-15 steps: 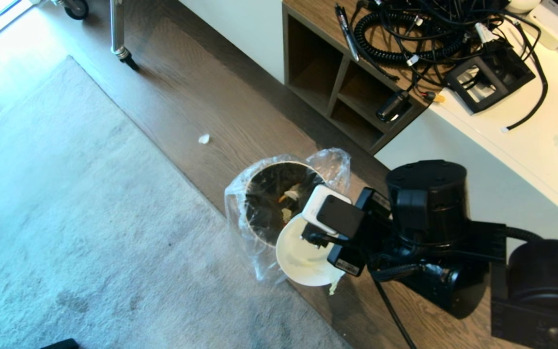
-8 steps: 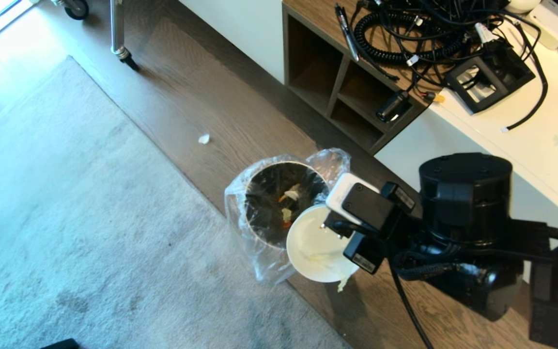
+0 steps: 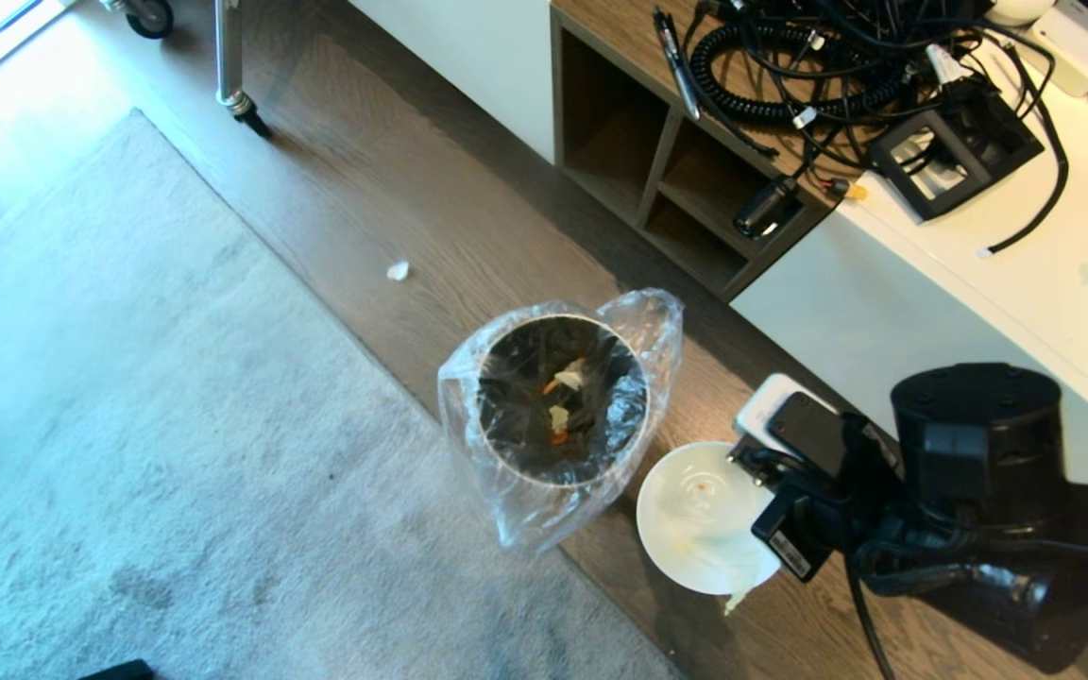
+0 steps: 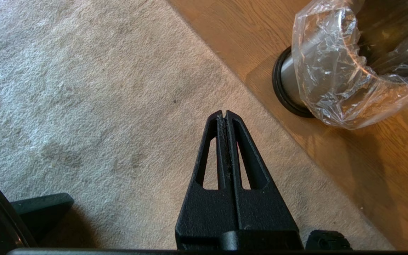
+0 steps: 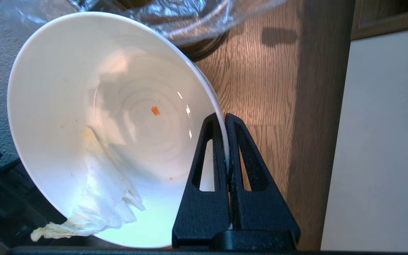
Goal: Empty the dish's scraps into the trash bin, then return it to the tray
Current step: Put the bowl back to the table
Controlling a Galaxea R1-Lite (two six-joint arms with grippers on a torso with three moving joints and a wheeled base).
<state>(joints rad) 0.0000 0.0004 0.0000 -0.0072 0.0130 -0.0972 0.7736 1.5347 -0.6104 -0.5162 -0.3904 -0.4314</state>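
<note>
Right end effector (image 5: 225,118) is clamped on the dish (image 3: 706,518) rim, holding it just beside the trash bin (image 3: 558,411). Wet tissue (image 5: 97,198) clings inside. Left end effector (image 4: 224,115), clenched and empty, hangs over the carpet (image 4: 83,88).

White glossy deep dish (image 3: 700,515) held off the wooden floor just beside the trash bin (image 3: 553,416), tilted; damp tissue (image 5: 97,205) draped over its rim, one orange fleck inside. Dark bin upright, clear bag crinkled over the rim, orange and pale scraps (image 3: 560,401) within
</note>
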